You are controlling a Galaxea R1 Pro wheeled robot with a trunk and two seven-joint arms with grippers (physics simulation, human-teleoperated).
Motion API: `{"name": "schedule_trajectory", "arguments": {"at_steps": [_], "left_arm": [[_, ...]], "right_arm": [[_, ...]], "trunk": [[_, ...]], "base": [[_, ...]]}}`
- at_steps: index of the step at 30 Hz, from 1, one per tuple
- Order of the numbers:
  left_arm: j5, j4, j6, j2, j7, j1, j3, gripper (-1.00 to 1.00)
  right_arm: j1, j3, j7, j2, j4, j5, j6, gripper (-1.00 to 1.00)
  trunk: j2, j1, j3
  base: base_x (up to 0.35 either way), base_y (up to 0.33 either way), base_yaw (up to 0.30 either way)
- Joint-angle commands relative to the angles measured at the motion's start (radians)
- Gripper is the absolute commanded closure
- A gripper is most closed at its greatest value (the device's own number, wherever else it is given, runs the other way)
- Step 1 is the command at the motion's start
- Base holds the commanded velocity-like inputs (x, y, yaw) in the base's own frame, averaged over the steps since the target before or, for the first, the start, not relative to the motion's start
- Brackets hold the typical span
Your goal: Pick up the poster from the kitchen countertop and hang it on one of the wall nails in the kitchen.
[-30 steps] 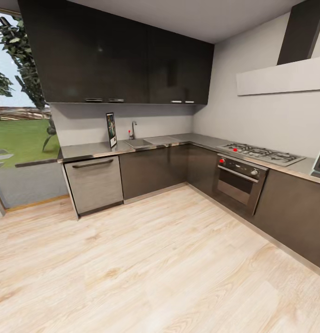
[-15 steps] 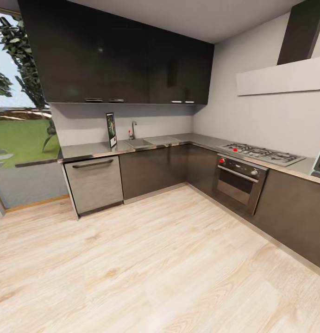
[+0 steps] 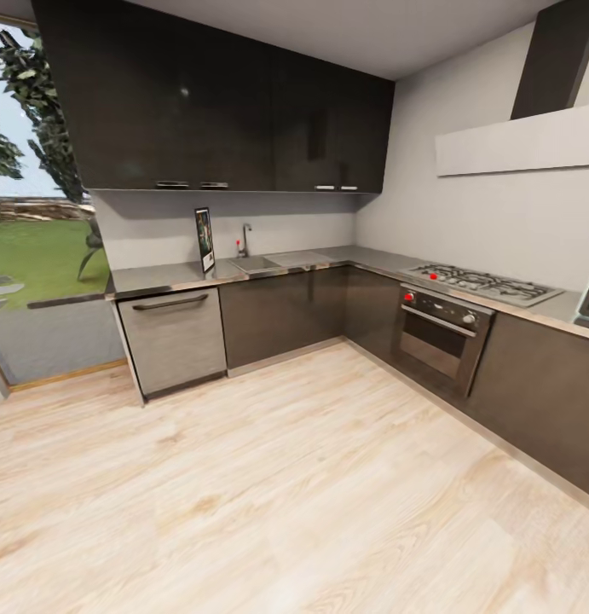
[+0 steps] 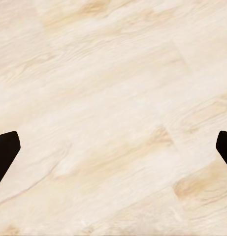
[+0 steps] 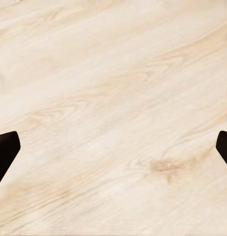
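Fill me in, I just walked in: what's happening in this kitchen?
Nothing is being handled yet. The poster stands upright on the countertop, away from the wall, just beside the sink, across the wood floor from the robot. Both wrist cameras look down at bare floor: the left gripper and right gripper are open, with nothing between their fingertips. No nail can be made out on the walls from here.

The L-shaped steel counter (image 3: 158, 278) carries the poster (image 3: 205, 240), standing upright beside the sink (image 3: 258, 263), with the gas hob (image 3: 483, 284) on its other run. Pale wooden floor (image 4: 113, 98) lies between both arms' wide-spread jaws.
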State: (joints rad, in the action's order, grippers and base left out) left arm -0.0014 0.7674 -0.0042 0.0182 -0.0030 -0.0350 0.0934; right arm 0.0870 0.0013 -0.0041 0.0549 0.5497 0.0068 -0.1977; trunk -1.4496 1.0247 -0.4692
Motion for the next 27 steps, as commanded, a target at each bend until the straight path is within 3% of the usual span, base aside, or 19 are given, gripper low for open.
{"name": "schedule_trajectory", "arguments": {"at_steps": [1, 4, 16, 27], "left_arm": [[0.0, 0.001, 0.0, 0.0, -0.001, 0.0, 0.001, -1.0], [0.0, 0.0, 0.0, 0.0, -0.001, 0.0, 0.003, -1.0], [-0.001, -0.002, 0.0, 0.0, -0.002, 0.0, 0.006, -1.0], [-0.001, -0.003, 0.0, 0.0, -0.002, 0.0, 0.02, -1.0]], "right_arm": [[0.0, 0.0, 0.0, 0.0, -0.001, 0.001, -0.003, -1.0], [0.0, 0.0, 0.0, 0.0, -0.001, 0.002, -0.003, -1.0], [0.0, 0.001, 0.0, -0.001, -0.002, 0.001, -0.003, -1.0], [0.0, 0.003, 0.0, 0.002, -0.003, 0.003, -0.003, -1.0]], "trunk": [[0.0, 0.0, -0.001], [0.0, 0.0, -0.001], [0.0, 0.0, -0.001], [0.0, 0.0, -0.001]], "base": [[0.208, 0.0, 0.0], [0.302, 0.0, 0.0], [0.333, 0.0, 0.249], [0.334, 0.0, 0.035]]}}
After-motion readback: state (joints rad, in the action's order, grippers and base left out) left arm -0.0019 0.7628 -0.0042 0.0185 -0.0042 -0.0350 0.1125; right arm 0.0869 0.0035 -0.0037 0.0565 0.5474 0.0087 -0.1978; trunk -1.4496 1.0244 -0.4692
